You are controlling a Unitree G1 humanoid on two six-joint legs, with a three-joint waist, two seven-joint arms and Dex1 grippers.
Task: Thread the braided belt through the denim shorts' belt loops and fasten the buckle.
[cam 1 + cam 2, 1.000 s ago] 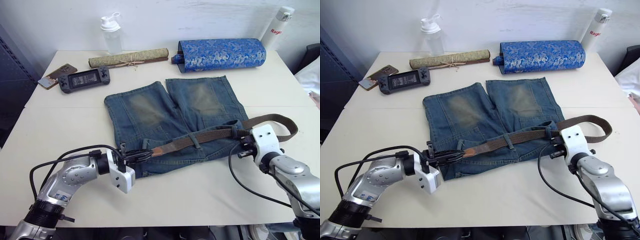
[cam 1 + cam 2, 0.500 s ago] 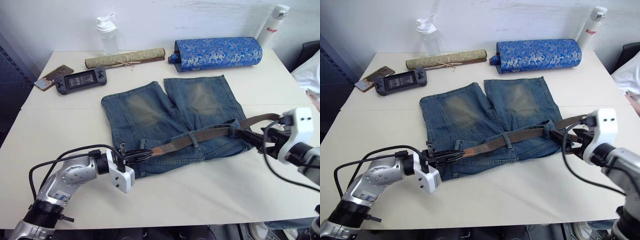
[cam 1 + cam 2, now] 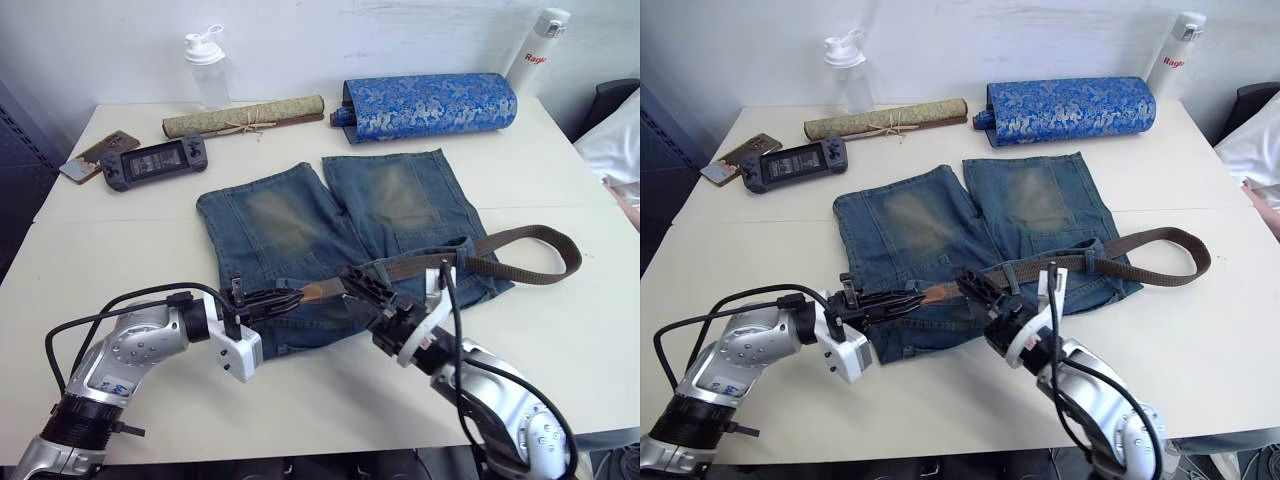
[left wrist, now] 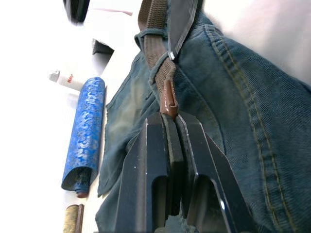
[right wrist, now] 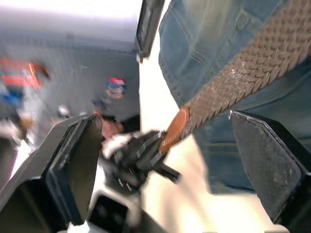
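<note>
The denim shorts (image 3: pixel 340 225) lie flat mid-table, waistband toward me. The braided belt (image 3: pixel 530 240) runs along the waistband under a belt loop (image 3: pixel 447 263) and curls in a wide bend on the right. My left gripper (image 3: pixel 288 297) is shut on the belt's tan end tab (image 4: pixel 168 99) at the waistband's left end. My right gripper (image 3: pixel 358 283) stands open over the belt just right of that tab, the strap (image 5: pixel 233 82) passing between its spread fingers (image 5: pixel 262 165) without touching them. The buckle is hidden.
Along the back edge stand a clear bottle (image 3: pixel 205 70), a tied scroll (image 3: pixel 245 117), a blue brocade roll (image 3: pixel 430 105) and a white flask (image 3: pixel 530 50). A handheld console (image 3: pixel 153 163) and a phone (image 3: pixel 85 157) lie at the back left.
My right gripper let go of the belt at the shorts' right side, opened, and swung left to the waistband's middle. The left gripper kept its hold on the tab.
</note>
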